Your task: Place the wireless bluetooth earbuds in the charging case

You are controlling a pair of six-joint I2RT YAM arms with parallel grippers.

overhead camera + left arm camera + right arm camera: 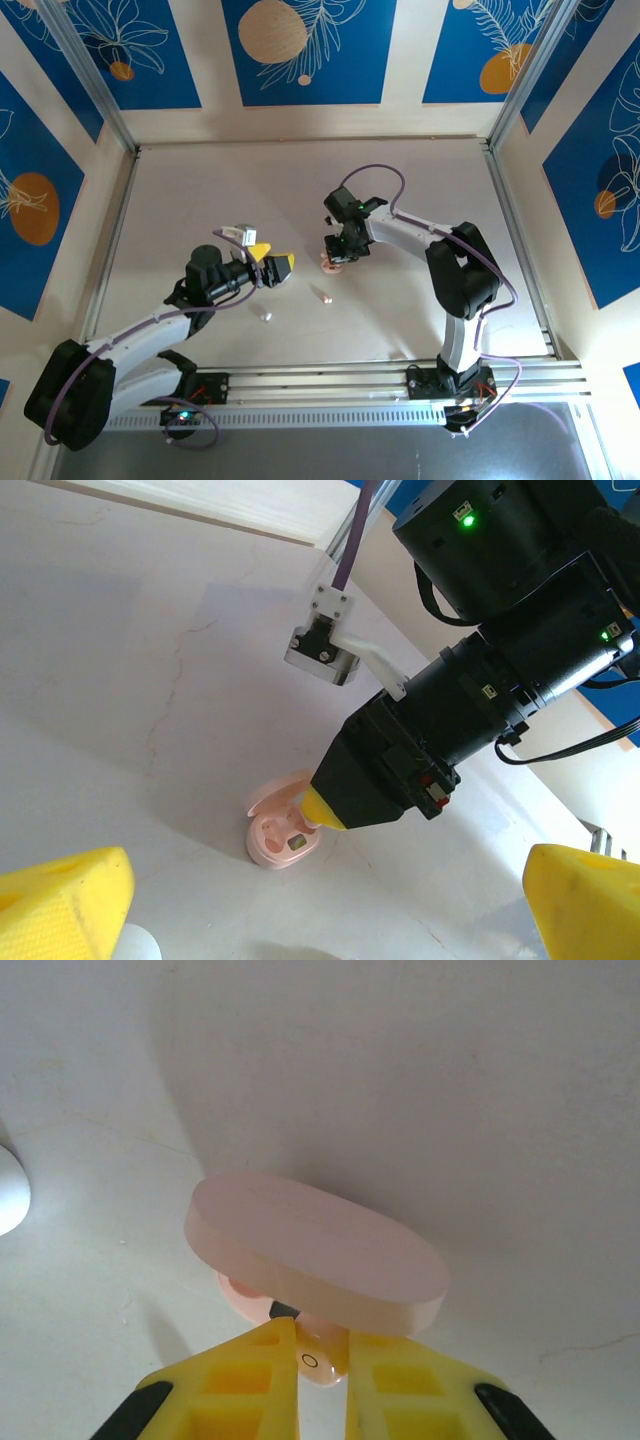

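That pink case looks like smooth matt plastic, the pink earbud glossy. The right claw fingers are yellow waffle-moulded plastic. The surface is matt, pale, faintly veined. The near rail: ribbed bare metal.

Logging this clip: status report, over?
Left gripper open, hovering aside. Right gripper shut on pink earbud at open pink case. Loose pink bud, loose white bud on table; nothing blocking.

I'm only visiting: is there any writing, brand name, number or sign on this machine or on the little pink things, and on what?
No words or numbers can be read.
White stickers on the black arm: too small to read.
Pink earbud in the right gripper: a tiny ring mark, no letters.
Pink case lid: blank.
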